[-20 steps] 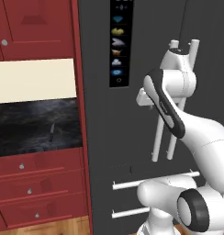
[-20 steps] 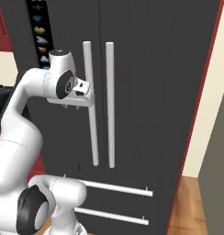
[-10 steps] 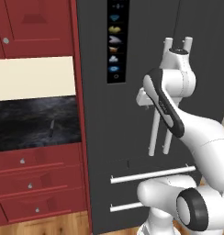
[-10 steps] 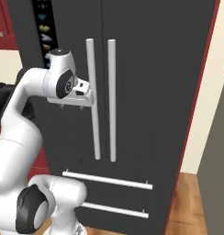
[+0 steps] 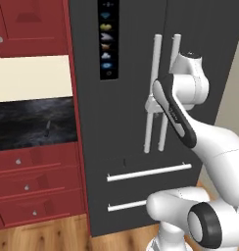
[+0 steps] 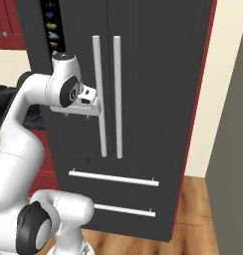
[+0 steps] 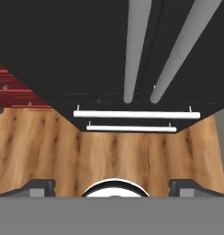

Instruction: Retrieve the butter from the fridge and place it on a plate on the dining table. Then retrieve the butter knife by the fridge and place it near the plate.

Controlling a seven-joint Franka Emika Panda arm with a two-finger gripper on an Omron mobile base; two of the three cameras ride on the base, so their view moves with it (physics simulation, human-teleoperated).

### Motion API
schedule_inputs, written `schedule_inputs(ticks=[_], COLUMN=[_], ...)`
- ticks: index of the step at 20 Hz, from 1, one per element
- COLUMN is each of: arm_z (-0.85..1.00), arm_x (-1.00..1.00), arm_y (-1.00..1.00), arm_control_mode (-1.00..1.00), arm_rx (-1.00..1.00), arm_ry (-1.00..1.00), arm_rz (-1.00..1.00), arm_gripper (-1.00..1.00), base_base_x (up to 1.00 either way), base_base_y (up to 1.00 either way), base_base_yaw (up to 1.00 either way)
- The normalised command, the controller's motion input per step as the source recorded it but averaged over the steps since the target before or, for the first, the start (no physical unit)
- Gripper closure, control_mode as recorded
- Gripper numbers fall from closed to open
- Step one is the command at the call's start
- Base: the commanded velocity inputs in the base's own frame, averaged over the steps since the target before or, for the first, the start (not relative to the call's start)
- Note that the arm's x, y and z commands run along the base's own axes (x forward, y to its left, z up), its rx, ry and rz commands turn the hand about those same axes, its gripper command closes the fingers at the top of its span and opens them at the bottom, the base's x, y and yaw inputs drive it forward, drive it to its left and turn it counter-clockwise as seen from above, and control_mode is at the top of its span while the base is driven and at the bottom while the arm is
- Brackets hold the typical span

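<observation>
Fridge [image 5: 131,122] doors closed, butter presumably inside, unseen. Gripper [image 6: 88,102] spread wide, holding nothing, just beside left bar handle [image 6: 98,94]. Handle long axis vertical; fingers must straddle it across.

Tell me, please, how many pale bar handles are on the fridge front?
4: two upright door handles side by side, the left and the right, and two horizontal drawer handles below, the upper above the lower.

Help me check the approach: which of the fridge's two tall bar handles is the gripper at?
The left vertical handle: the gripper, jaws open, sits in front of it, while the right vertical handle stands clear beside it.
</observation>
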Motion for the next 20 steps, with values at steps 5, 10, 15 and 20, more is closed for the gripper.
schedule_inputs(ticks=[5, 10, 15, 20], arm_z=[0.0, 0.0, 0.0, 0.0], arm_x=[0.0, 0.0, 0.0, 0.0], arm_y=[0.0, 0.0, 0.0, 0.0], arm_control_mode=[1.0, 1.0, 1.0, 1.0], arm_rx=[0.0, 0.0, 0.0, 0.0], arm_ry=[0.0, 0.0, 0.0, 0.0], arm_rz=[0.0, 0.0, 0.0, 0.0], arm_gripper=[-1.0, -1.0, -1.0, -1.0], base_base_x=[-0.01, 0.02, 0.0, 0.0], base_base_y=[-0.3, -0.35, -0.4, 0.0], base_base_yaw=[-0.03, -0.02, -0.02, 0.0])
